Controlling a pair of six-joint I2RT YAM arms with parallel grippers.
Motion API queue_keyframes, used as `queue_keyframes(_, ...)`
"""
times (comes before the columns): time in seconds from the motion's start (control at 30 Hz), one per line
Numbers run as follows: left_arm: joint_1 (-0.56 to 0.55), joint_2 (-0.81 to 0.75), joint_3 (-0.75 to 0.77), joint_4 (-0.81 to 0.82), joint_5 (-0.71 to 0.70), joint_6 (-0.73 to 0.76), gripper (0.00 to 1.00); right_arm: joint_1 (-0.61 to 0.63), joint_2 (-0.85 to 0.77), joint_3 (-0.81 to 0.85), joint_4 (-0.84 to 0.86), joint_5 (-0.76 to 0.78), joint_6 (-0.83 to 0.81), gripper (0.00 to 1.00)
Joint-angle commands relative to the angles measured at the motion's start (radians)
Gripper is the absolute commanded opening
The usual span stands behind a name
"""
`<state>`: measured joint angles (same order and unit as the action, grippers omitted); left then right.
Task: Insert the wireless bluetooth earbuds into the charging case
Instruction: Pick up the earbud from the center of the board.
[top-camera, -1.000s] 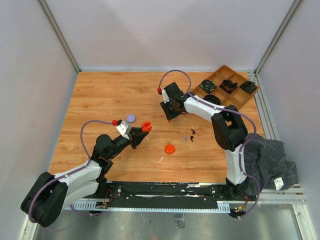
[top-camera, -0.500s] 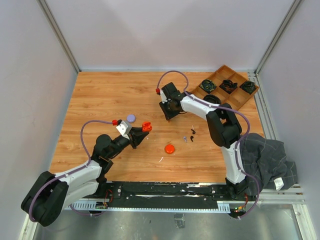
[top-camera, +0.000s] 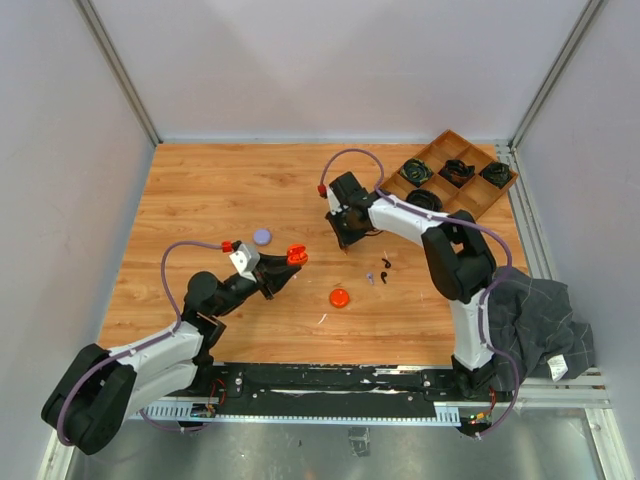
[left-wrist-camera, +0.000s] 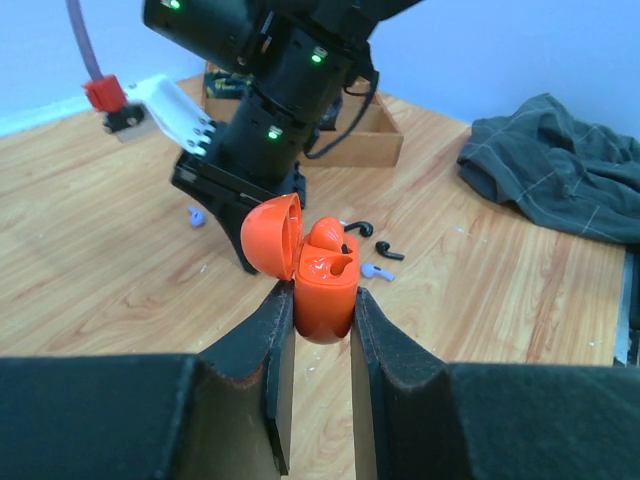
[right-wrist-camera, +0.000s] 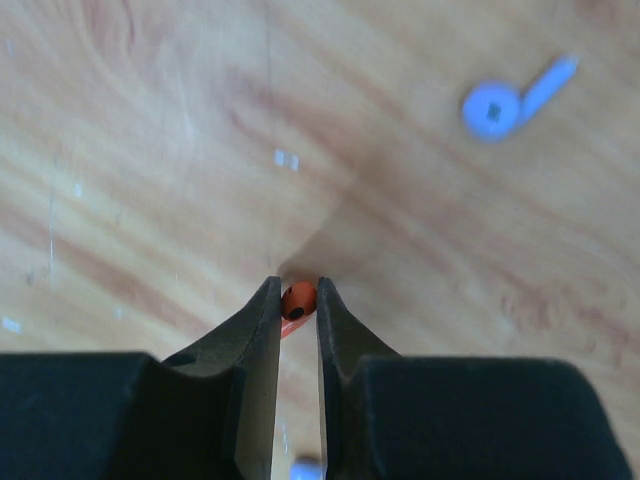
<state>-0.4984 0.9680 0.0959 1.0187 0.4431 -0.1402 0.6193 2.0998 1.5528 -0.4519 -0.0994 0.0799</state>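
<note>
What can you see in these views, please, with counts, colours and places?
case: one, orange, lid open, in left tool
orange bud: one, in right tool
black buds: two, table, right of centre
lilac buds: at least two, table, near right tool
lilac disc: one, table, left of centre
orange disc: one, table, nearer the arms
tray: one, wooden, far right corner
cables: four, black, coiled in tray
cloth: one, dark grey, right edge
table: one, wood
left tool: one, black, shut on case
right tool: one, black, shut on orange bud
</note>
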Motion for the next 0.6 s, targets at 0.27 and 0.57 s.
queue_keyframes(0.27,0.011,-0.04,-0.024,0.186,0.108,-0.058,0.0,0.099,-0.542,-0.367,0.161,0.013,0.083,0.12)
queue_keyframes(0.57,0.011,-0.052,-0.003,0.192,0.158,-0.035,0.0,0.218,-0.843,-0.497,0.31,0.055,0.081,0.11)
